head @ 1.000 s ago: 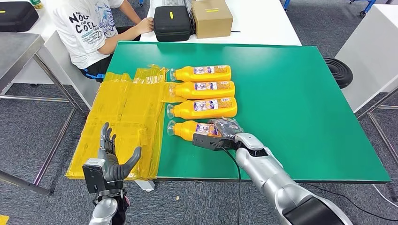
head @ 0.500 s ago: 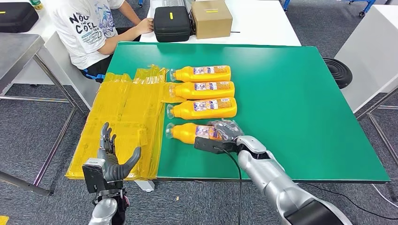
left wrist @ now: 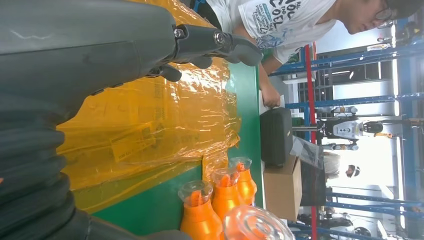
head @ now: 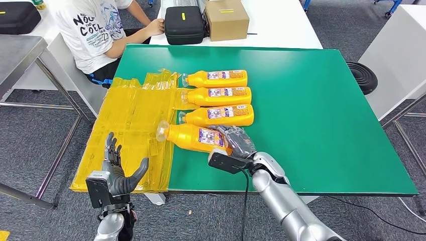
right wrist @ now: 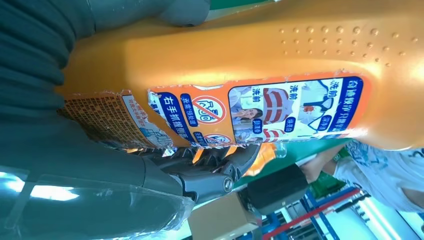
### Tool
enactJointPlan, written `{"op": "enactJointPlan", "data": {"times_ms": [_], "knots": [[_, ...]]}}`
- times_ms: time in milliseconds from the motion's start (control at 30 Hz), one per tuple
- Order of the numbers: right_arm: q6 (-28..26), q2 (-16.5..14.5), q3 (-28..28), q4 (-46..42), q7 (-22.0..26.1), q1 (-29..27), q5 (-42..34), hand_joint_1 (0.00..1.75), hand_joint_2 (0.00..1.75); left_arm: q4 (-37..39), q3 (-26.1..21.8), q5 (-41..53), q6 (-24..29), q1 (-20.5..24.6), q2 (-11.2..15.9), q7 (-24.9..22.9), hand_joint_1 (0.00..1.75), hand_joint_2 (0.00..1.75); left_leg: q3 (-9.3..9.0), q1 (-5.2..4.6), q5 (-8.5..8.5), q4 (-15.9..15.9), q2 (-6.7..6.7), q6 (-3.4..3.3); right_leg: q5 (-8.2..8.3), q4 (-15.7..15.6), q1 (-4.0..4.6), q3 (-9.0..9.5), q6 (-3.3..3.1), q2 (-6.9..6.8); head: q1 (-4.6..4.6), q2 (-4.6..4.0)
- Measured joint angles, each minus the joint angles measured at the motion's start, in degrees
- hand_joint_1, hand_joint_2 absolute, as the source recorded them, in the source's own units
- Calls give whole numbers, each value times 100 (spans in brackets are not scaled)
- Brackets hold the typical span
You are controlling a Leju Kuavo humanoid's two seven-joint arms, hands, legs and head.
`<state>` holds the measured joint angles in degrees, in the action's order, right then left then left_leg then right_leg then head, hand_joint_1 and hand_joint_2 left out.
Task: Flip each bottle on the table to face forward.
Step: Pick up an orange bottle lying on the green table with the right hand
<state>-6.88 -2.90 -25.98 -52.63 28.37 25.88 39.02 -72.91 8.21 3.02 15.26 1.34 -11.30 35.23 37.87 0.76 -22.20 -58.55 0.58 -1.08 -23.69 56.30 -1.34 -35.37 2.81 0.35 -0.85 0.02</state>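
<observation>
Lifted and swung leftward, the nearest bottle (head: 193, 137) sits gripped in the right hand (head: 236, 142); the right wrist view reveals its label (right wrist: 260, 112); left hand (head: 116, 170) spread.

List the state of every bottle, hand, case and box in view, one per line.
Nearest bottle: gripped, tilted, cap end raised.
Three far bottles: lying flat, side by side.
Right robot hand: holding nearest bottle.
Left robot hand: empty, fingers apart.
Black case: closed.
Cardboard box: closed.

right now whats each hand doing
Left hand: open, holding nothing, beside the yellow plastic sheet.
Right hand: holding the nearest orange bottle, lifted at an angle.
</observation>
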Motion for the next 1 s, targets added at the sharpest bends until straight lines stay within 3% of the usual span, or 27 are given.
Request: {"op": "enactJointPlan", "data": {"times_ms": [167,400,600,767,1000], "knots": [[-429,-169,274,-495,532,-302,-578,175,175,-2,-39,-276,-181,31,10,-13,0,175,1,0,0,0,-1,0,-1,0,1,-4,-1,0,-1,0],[-1084,-489,686,-974,774,-702,-973,175,175,4,-52,-1178,-1451,271,39,-312,0,175,4,2,0,1,-2,1,-1,0,2,-9,-2,0,1,0],[-747,-707,743,-882,1042,-798,-1172,175,175,361,158,-1648,-2542,672,90,-631,0,175,6,1,1,0,-1,0,1,1,0,-9,0,0,1,0],[-541,-925,687,-682,1137,-808,-1339,175,175,783,412,-1576,-2900,1017,107,-629,0,175,6,1,2,0,-2,1,2,2,1,-10,0,0,1,0],[-232,-1037,571,-408,1148,-803,-1396,175,175,981,666,-1637,-3366,1162,113,-730,0,175,13,1,1,0,-1,1,0,1,1,-15,-1,0,1,0]]}}
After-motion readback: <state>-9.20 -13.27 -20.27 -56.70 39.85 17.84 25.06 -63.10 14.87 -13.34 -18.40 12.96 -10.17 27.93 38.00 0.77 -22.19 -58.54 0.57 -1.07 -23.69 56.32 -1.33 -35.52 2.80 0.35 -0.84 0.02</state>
